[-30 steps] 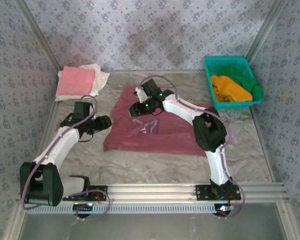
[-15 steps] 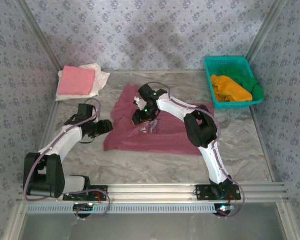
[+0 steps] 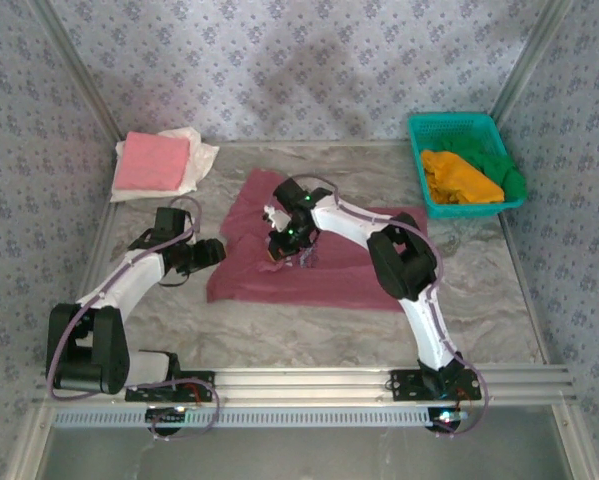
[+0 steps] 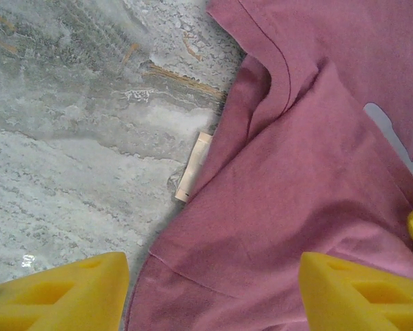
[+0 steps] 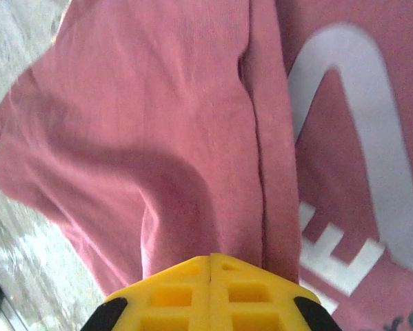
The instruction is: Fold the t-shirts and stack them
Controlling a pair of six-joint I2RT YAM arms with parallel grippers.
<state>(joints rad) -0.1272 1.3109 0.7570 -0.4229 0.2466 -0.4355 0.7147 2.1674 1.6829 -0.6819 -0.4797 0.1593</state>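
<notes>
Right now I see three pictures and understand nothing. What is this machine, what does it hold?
Two robot arms are bolted to a table. One picture looks down from above; two come from wrist cameras, where yellow blocks are fingers. A maroon t-shirt lies in the middle. Far left, a pink t-shirt lies on a cream t-shirt. A teal basket, far right, holds an orange t-shirt and a green t-shirt. The right gripper is shut, pinching the maroon t-shirt. The left gripper is open above its edge, empty.
</notes>
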